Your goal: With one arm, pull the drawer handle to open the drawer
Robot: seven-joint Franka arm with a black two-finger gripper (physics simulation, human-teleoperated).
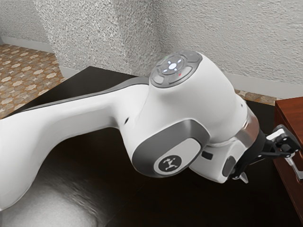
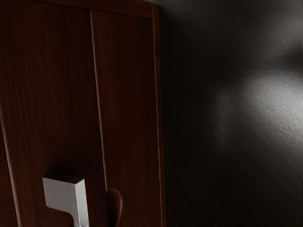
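Observation:
A dark red-brown wooden cabinet (image 1: 289, 112) stands on the black table at the exterior view's right edge. Its drawer front carries a silver metal handle (image 1: 294, 166). My black gripper (image 1: 289, 143) hovers just above and in front of that handle, open, with nothing between its fingers. In the wrist view the drawer front (image 2: 47, 94) lies close under the hand. One squared end of the handle (image 2: 66, 196) stands out from the wood. The drawer front sits flush with the cabinet's frame.
The black table (image 1: 94, 80) spreads under the arm, and its bare top (image 2: 236, 142) shows beside the cabinet. My own white arm (image 1: 180, 109) covers most of the exterior view. Textured grey walls and a patterned floor (image 1: 23, 71) lie behind.

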